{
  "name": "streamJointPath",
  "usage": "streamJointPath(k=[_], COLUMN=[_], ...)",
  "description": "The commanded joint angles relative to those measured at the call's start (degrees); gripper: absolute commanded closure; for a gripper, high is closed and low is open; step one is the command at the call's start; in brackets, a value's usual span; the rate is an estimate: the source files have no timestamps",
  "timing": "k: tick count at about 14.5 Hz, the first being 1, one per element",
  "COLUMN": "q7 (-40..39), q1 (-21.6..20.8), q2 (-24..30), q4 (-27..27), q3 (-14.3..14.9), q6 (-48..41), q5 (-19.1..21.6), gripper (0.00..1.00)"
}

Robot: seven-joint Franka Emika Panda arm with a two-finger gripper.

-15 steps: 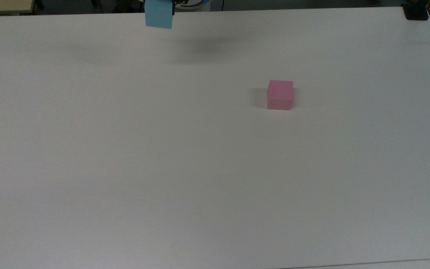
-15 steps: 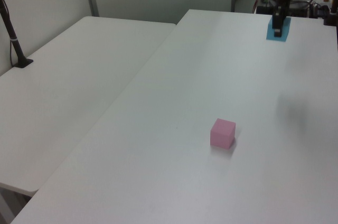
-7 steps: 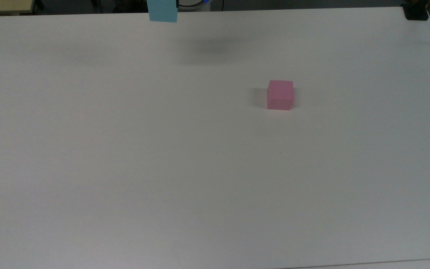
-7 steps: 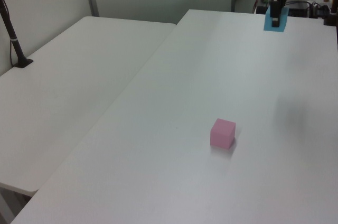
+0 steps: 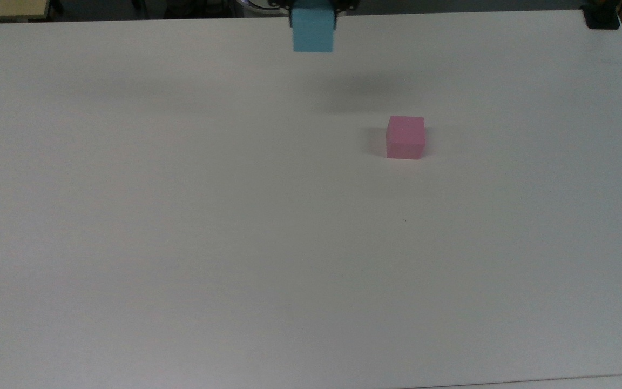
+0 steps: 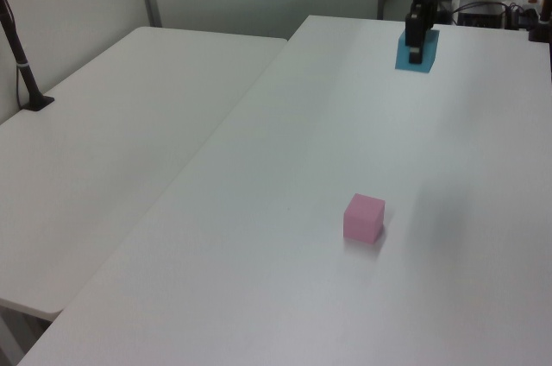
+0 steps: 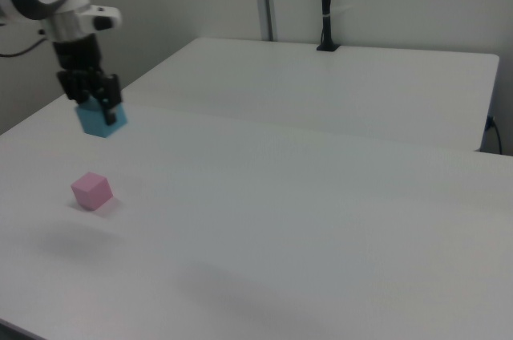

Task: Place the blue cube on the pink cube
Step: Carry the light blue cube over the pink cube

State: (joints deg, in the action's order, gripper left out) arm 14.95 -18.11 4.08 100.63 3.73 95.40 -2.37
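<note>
The blue cube (image 5: 313, 31) (image 6: 417, 49) (image 7: 101, 119) hangs in the air above the white table (image 5: 181, 243), held between the fingers of my gripper (image 6: 417, 47) (image 7: 98, 105), which is shut on it. The pink cube (image 5: 405, 137) (image 6: 364, 217) (image 7: 91, 190) rests on the table by itself. In the top view the blue cube is up and to the left of the pink cube; in the right view it hangs above and slightly behind it. The arm (image 7: 56, 3) rises over the cube at the right view's left.
A second white table (image 6: 112, 141) (image 7: 345, 83) adjoins mine. A black post (image 6: 21, 64) (image 7: 325, 3) stands clamped on it. A black clamp (image 5: 601, 19) sits at the top view's upper right corner. Cables and equipment (image 6: 509, 12) lie behind the arm.
My gripper has carried the blue cube to the right in the top view, toward the pink cube, and a little lower in frame. The pink cube has not moved.
</note>
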Motion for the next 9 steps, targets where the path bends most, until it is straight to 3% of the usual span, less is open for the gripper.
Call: streamJointPath(k=[1,5,9], q7=[8.41,13.78,14.49], q1=[-7.72,-12.12,-12.92], q2=[-5.56,-10.14,-11.9], q4=[-6.58,-8.96,-9.49], q3=[0.66,0.66,0.57], q6=[0.14,3.81,5.14], q5=[-0.35,-0.35,0.09], gripper=[0.88,0.88,0.88])
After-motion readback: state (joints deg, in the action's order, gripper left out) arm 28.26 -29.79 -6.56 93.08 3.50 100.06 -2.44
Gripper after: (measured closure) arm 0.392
